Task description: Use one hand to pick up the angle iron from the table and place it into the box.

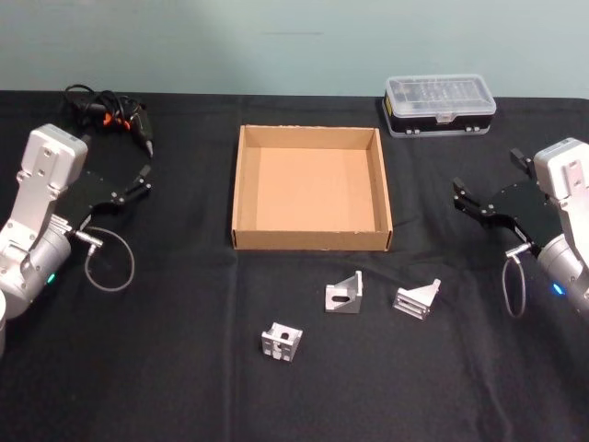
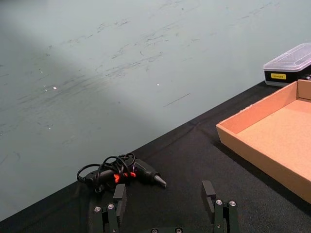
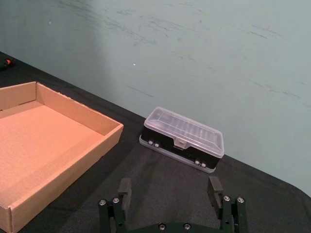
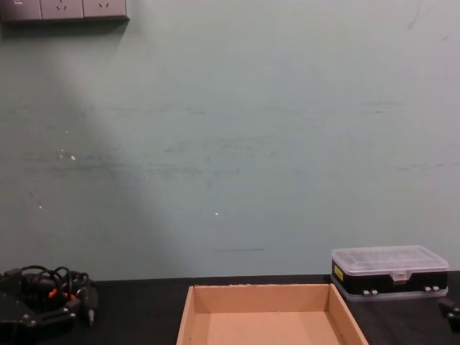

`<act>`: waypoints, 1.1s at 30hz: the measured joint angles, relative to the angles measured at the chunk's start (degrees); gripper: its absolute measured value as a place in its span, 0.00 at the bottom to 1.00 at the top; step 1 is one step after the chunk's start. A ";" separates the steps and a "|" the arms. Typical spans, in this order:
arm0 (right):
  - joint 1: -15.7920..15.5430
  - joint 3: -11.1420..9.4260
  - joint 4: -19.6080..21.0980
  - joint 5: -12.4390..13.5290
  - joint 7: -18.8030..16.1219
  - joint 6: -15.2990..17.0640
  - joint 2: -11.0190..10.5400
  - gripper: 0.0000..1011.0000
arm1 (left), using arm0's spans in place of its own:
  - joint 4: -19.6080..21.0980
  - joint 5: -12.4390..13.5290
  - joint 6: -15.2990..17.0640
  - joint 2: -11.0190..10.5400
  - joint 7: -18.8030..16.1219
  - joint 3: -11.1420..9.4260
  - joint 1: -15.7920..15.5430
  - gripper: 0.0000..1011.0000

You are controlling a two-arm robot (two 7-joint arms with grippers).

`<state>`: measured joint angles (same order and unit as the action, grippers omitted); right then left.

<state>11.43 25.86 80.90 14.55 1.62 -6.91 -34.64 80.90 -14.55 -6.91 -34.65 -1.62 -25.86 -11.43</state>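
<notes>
My L gripper (image 1: 143,180) hangs w/ fingers apart over the counter (image 1: 184,387), left side; R gripper (image 1: 460,198) same, right side. On the counter near the box (image 1: 308,239) front wall: left angle iron (image 1: 282,342), mid angle iron (image 1: 344,295), right angle iron (image 1: 417,299).

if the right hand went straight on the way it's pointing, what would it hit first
Most likely the case, which lies straight ahead of the open right hand. Height is unclear, so it might pass over it.
</notes>
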 joint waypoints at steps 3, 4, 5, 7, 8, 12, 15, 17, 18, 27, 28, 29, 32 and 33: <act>0.00 0.00 0.00 0.00 0.00 0.00 0.00 0.99 | 0.00 0.00 0.00 0.00 0.00 0.00 0.00 1.00; 0.00 0.00 0.00 0.00 0.00 0.00 0.00 0.99 | 0.00 0.00 0.00 0.00 0.00 0.00 0.00 1.00; 0.00 0.00 0.00 0.00 0.00 0.00 0.00 0.99 | 0.00 0.00 0.00 0.00 0.00 0.00 0.00 1.00; 0.00 0.00 0.00 0.00 0.00 0.00 0.00 0.99 | 0.00 0.00 0.00 0.00 0.00 0.00 0.01 1.00; 0.00 0.00 0.00 0.00 0.00 0.00 0.00 0.99 | 0.00 0.00 0.00 0.00 0.00 0.00 0.00 1.00; 0.00 0.00 0.00 0.00 0.00 0.00 0.00 0.99 | 0.00 0.00 0.00 0.00 0.00 0.00 0.00 1.00; 0.00 0.00 0.00 0.00 0.00 0.00 0.00 0.99 | 0.00 0.00 0.00 0.00 0.00 0.00 0.00 1.00; 0.00 0.00 0.00 0.00 0.00 0.00 0.00 0.99 | 0.00 0.00 0.00 0.00 0.00 0.00 0.00 1.00; 0.00 0.00 0.00 0.00 0.00 0.00 0.00 0.99 | 0.00 0.00 0.00 0.00 0.00 0.00 0.00 1.00; 0.00 0.00 0.00 0.00 0.00 0.00 0.00 0.99 | 0.00 0.00 0.00 0.00 0.00 0.00 0.00 1.00; 0.00 0.00 0.00 0.00 0.00 0.00 0.00 0.99 | 0.00 0.00 0.00 0.00 0.00 0.00 0.00 1.00; 0.00 0.00 0.00 0.00 0.00 0.00 0.00 0.99 | 0.00 0.00 0.00 0.00 0.00 0.00 0.00 1.00; 0.00 0.00 0.00 0.00 0.00 0.00 0.00 0.99 | 0.00 0.00 0.00 0.00 0.00 0.00 0.00 1.00; 0.00 0.00 0.00 0.00 0.00 0.00 0.00 0.99 | 0.00 0.00 0.00 0.00 0.00 0.00 0.00 1.00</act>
<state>11.43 25.86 80.90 14.55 1.62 -6.91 -34.65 80.90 -14.55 -6.91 -34.65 -1.62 -25.86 -11.43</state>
